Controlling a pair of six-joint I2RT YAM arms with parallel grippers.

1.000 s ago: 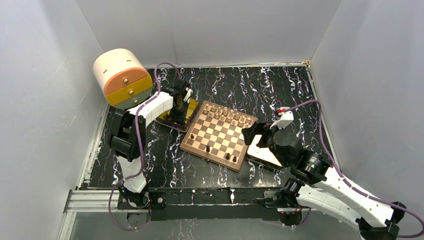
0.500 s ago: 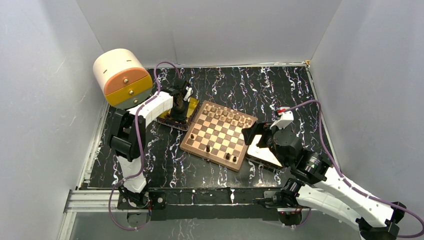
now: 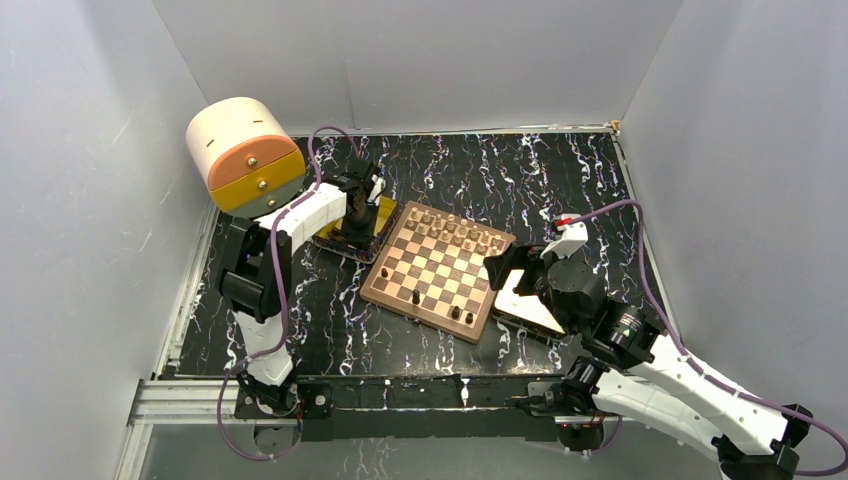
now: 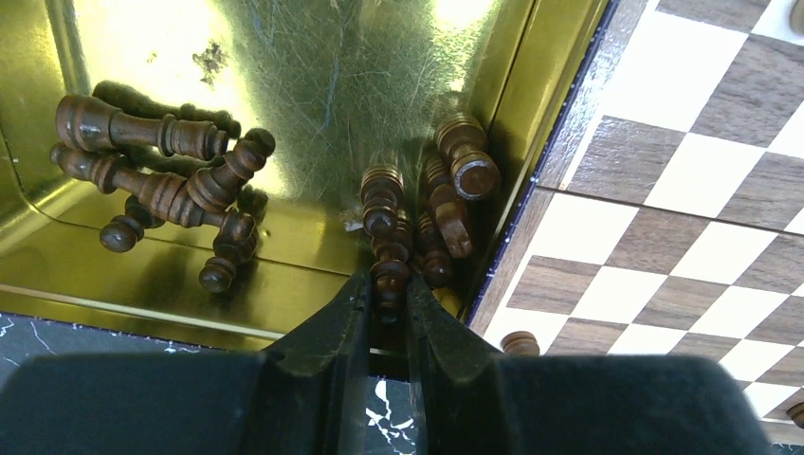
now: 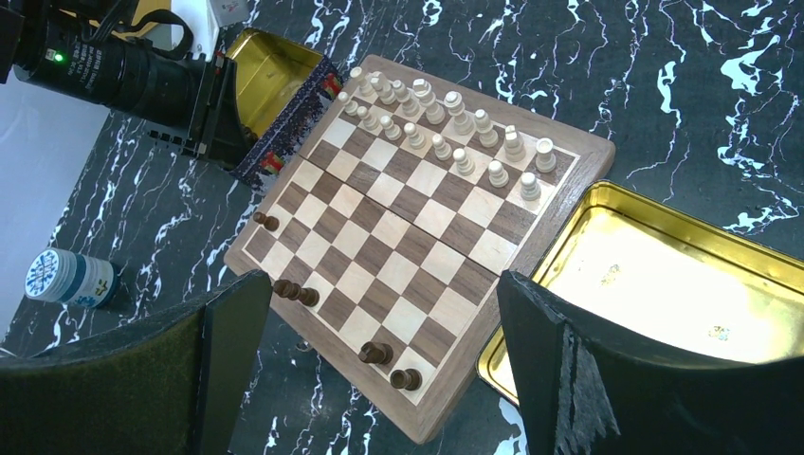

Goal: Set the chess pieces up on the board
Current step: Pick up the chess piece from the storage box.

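Left of the board point(image 5: 417, 237), the left gripper point(image 4: 387, 301) pinches a dark piece point(image 4: 390, 273), perhaps a pawn, in the tray point(image 4: 284, 57); the right gripper point(image 5: 377, 294) hangs wide open.

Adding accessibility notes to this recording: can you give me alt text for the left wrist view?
The left gripper is shut on a dark chess piece at the camera-side edge of a gold tray. More dark pieces lie toppled in the tray; the board borders it on the right.
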